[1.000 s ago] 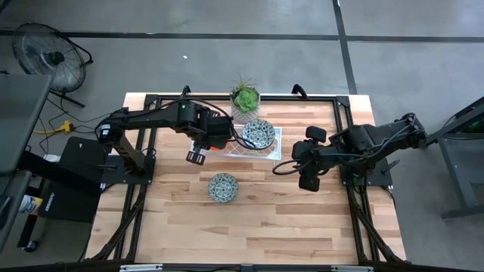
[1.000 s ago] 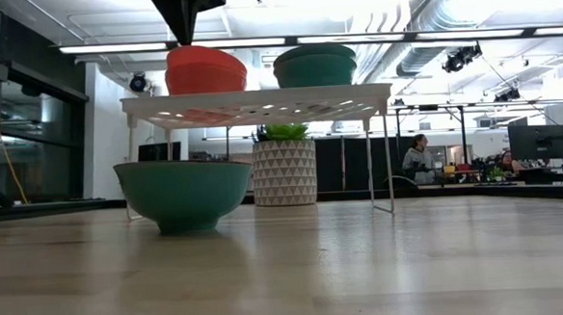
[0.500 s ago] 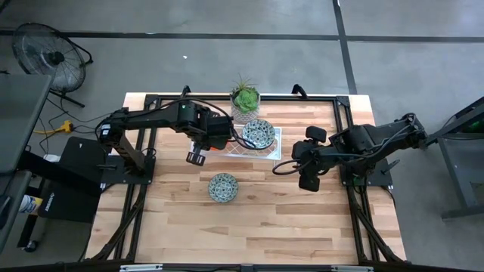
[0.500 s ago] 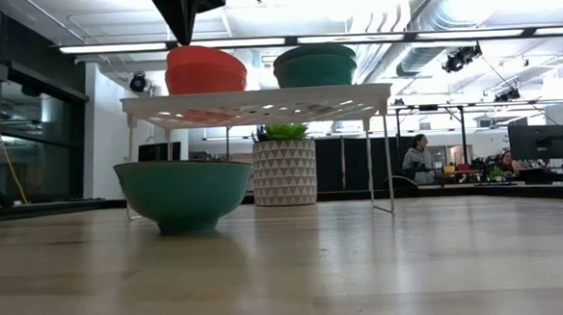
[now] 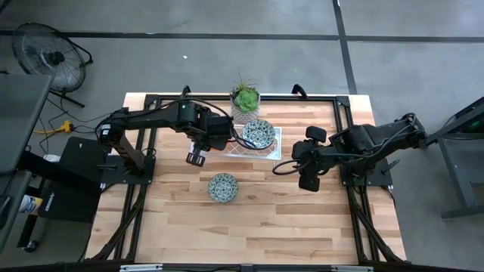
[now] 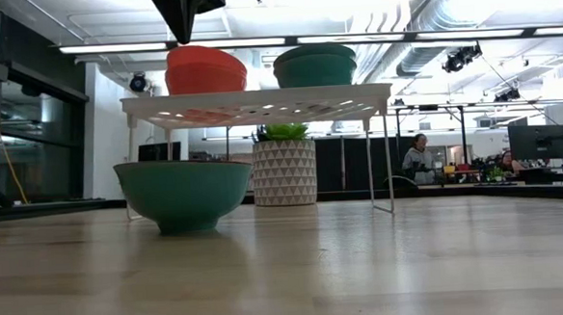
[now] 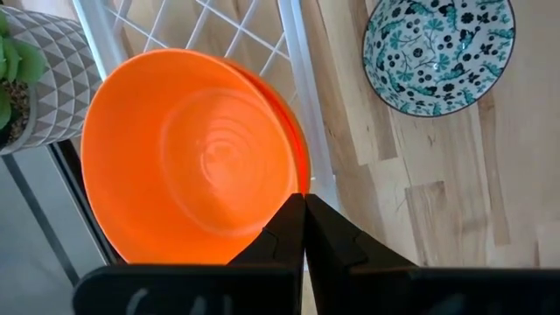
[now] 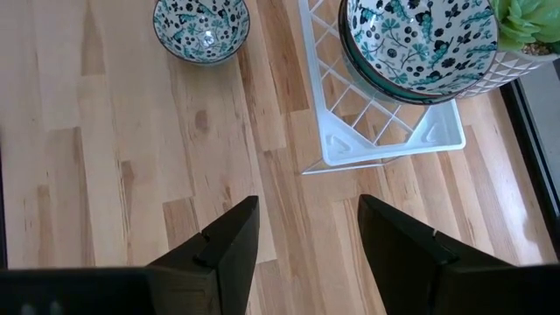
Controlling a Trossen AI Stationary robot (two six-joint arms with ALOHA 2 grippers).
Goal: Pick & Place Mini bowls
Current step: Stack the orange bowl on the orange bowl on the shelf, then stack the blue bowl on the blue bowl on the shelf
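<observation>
Two stacked orange bowls (image 7: 192,157) sit on the white wire rack (image 6: 259,103), next to speckled bowls (image 5: 259,134) on the same rack. Another speckled bowl (image 5: 223,187) rests on the table in front of the rack. My left gripper (image 7: 304,199) points down, shut, with its tips at the upper orange bowl's rim; the low view shows those tips (image 6: 184,39) right at the top of the orange stack (image 6: 205,70). My right gripper (image 8: 306,227) hangs open above the bare table, to the right of the rack, with nothing between its fingers. My left gripper comes from above, its shut fingertips (image 7: 289,219) standing at the upper orange bowl's rim (image 7: 302,179) on the side toward the table's left. I cannot tell whether they touch the rim or have it between them. The bowl sits level on the stack.
A potted plant (image 5: 245,98) in a patterned pot stands behind the rack at the far edge. The rack's legs (image 6: 389,152) leave a gap beneath its shelf. Bare wood lies toward the near edge (image 5: 249,234). People sit in the room beyond the table (image 6: 419,160).
</observation>
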